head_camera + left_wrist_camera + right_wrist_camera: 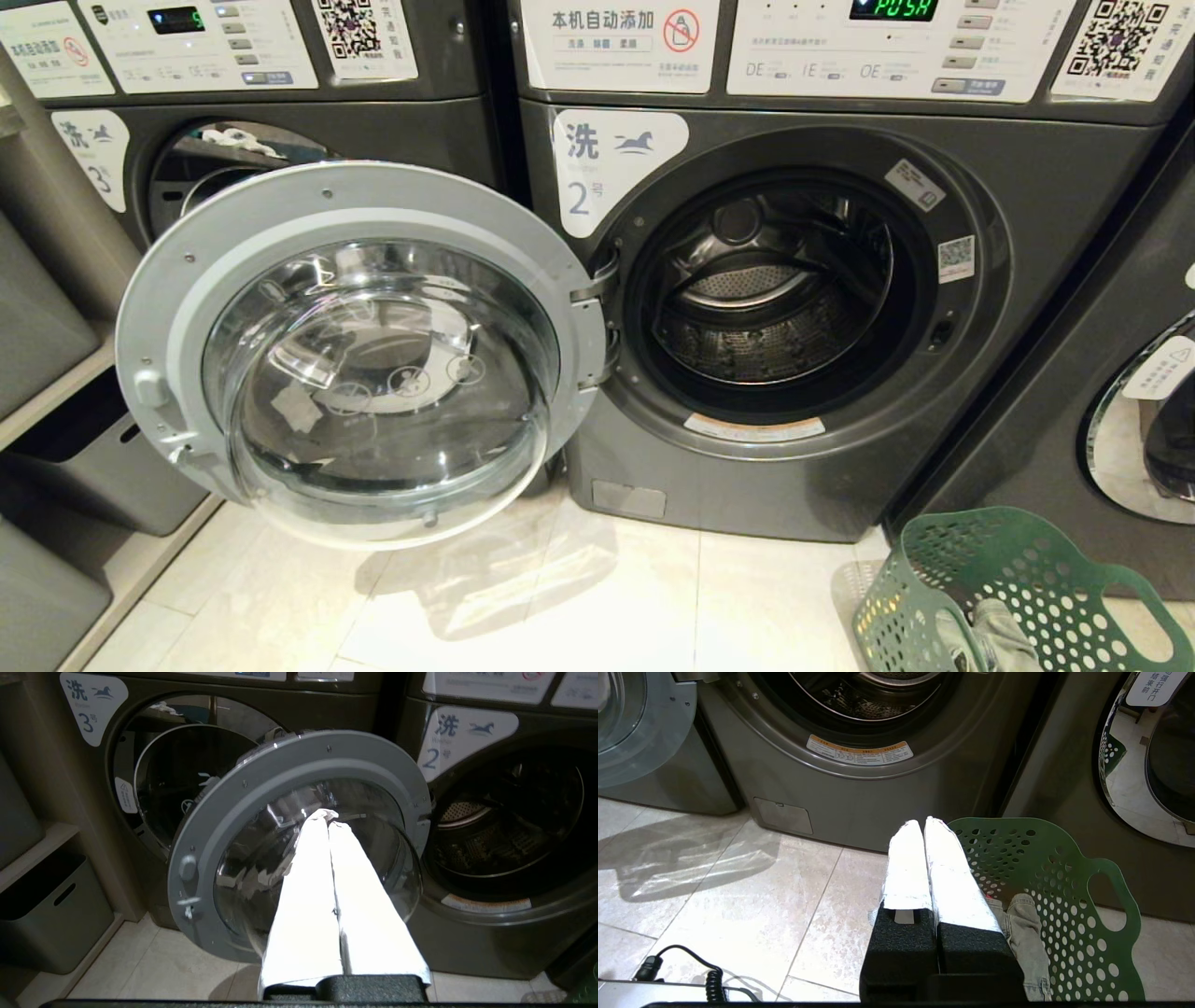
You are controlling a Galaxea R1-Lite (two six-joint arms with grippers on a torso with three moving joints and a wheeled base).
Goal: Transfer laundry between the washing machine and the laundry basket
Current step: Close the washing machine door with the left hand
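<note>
Nearest the robot, low on its right, the laundry basket sits on the tiled floor just beside the front of the washing machine, close enough that a short swing of an arm would carry a piece from one to the other. A grey-olive piece of laundry lies inside against the perforated wall (any red or mustard pieces are not visible from here). The right claw hangs above the basket's near rim with its white-wrapped fingers pressed together and nothing between them, probably because it waits there to reach into the basket.

The left claw is likewise closed and empty, pointing toward the glass of the open door.

That door is swung fully out to the robot's left on its hinge, which clears the mouth of the machine marked "2" and partly covers the neighbouring machine marked "3". Behind it the drum stands exposed and looks empty, so I judge the load has yet to go in from the basket. Grey bins sit on shelves at the far left.
</note>
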